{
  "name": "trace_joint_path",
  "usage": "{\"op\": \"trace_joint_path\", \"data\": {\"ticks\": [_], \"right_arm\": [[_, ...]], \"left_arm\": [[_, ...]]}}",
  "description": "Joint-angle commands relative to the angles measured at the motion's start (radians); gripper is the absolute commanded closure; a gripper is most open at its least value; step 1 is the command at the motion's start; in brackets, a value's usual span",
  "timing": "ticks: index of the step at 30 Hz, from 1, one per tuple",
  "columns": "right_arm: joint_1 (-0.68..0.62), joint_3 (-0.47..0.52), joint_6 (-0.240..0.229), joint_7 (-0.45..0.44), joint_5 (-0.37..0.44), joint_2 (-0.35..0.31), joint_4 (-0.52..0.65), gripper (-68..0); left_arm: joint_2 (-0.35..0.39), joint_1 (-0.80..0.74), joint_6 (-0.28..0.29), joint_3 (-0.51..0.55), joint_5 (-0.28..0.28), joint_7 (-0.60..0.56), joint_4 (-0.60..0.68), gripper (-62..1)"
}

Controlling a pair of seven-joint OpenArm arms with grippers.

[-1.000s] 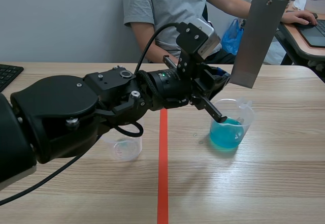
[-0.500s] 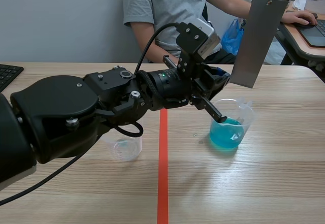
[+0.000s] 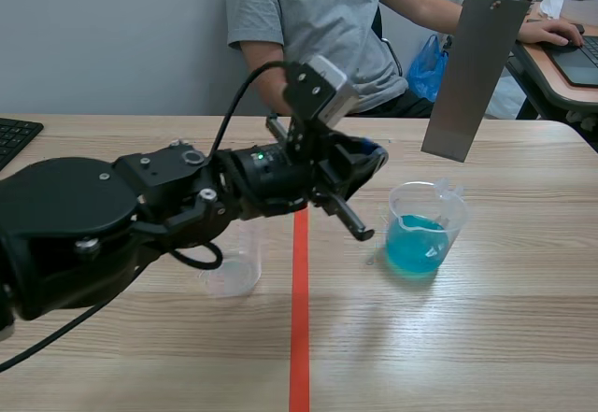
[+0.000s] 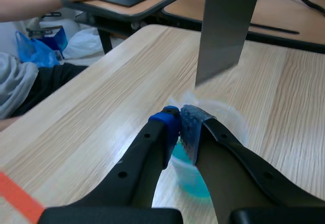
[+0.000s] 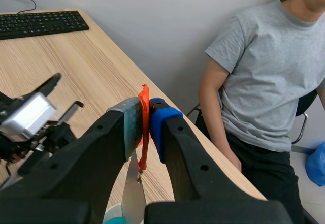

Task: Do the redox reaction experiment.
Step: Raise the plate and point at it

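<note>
Pulled back to the left, the left arm's tool [image 4: 179, 118] now hangs beside the beaker of blue liquid [image 3: 425, 230] instead of at its rim. Its two pads are pressed nearly together with nothing between them.

The beaker stands on the pale wooden table [image 3: 486, 337], right of the orange-red tape line [image 3: 299, 319]. A small empty clear beaker [image 3: 234, 267] stands left of the line, partly behind the arm.

The right tool [image 5: 145, 116] is raised at the far right, pinched tight on an orange-red tag [image 5: 144, 132]. From the tag a grey metal sheet [image 3: 472, 76] hangs tilted in the air, above and beyond the blue beaker and apart from it.

A black keyboard [image 3: 14, 136] lies at the table's far left edge. Across the table, before a plain grey wall [image 3: 112, 38], sits a person in a grey T-shirt [image 3: 308, 20] with a hand [image 3: 551, 31] at a laptop [image 3: 581, 57] on a second table. A blue plastic bag [image 3: 428, 66] sits beside them.
</note>
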State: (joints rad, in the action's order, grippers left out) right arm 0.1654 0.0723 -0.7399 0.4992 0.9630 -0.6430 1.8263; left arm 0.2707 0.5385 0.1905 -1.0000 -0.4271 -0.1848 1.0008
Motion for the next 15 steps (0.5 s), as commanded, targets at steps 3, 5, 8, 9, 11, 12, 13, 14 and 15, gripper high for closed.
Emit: {"op": "trace_joint_path", "data": {"ticks": [3, 5, 8, 9, 11, 12, 13, 14, 15], "right_arm": [[0.012, 0.008, -0.006, -0.011, 0.018, -0.016, 0.007, -1.1], [0.012, 0.008, -0.006, -0.011, 0.018, -0.016, 0.007, -1.1], [0.012, 0.008, -0.006, -0.011, 0.018, -0.016, 0.007, -1.1], [0.012, 0.008, -0.006, -0.011, 0.018, -0.016, 0.007, -1.1], [0.012, 0.008, -0.006, -0.011, 0.018, -0.016, 0.007, -1.1], [0.012, 0.008, -0.006, -0.011, 0.018, -0.016, 0.007, -1.1], [0.012, 0.008, -0.006, -0.011, 0.018, -0.016, 0.007, -1.1], [0.012, 0.008, -0.006, -0.011, 0.018, -0.016, 0.007, -1.1], [0.012, 0.008, -0.006, -0.011, 0.018, -0.016, 0.007, -1.1]], "left_arm": [[0.137, -0.080, -0.001, 0.046, -0.006, -0.022, 0.126, -4.6], [0.215, -0.135, -0.001, 0.082, -0.006, -0.029, 0.193, -4.6], [0.338, -0.235, -0.001, 0.157, -0.013, -0.036, 0.296, -4.6], [0.381, -0.275, -0.001, 0.188, -0.031, -0.035, 0.331, -4.6], [0.463, -0.360, -0.001, 0.253, -0.077, -0.036, 0.394, -4.6], [0.504, -0.407, -0.001, 0.290, -0.100, -0.036, 0.422, -4.6], [0.541, -0.455, -0.001, 0.330, -0.120, -0.036, 0.445, -4.6], [0.574, -0.505, -0.001, 0.369, -0.140, -0.036, 0.464, -4.6], [0.603, -0.555, -0.001, 0.409, -0.149, -0.036, 0.478, -4.6]]}}
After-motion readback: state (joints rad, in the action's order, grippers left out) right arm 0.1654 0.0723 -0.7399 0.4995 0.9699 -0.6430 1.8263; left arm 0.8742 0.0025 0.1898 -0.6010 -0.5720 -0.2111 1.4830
